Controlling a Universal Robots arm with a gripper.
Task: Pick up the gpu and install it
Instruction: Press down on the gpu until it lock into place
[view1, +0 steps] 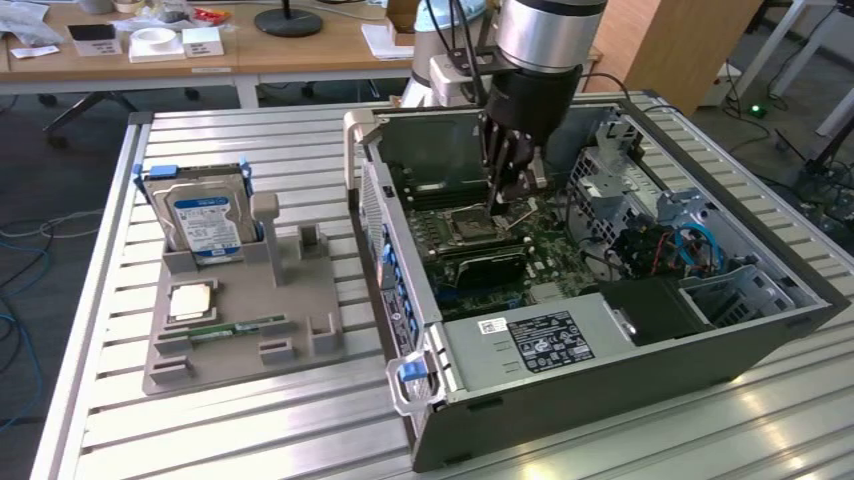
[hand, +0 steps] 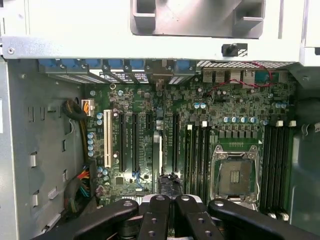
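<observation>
One thin gpu (view1: 481, 264), black face showing, stands below the hand (view1: 514, 205).

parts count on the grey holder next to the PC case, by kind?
hard drive: 1
processor chip: 1
RAM stick: 1
Total: 3

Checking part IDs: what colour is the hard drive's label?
Blue and white, on the hard drive; exterior view.
</observation>
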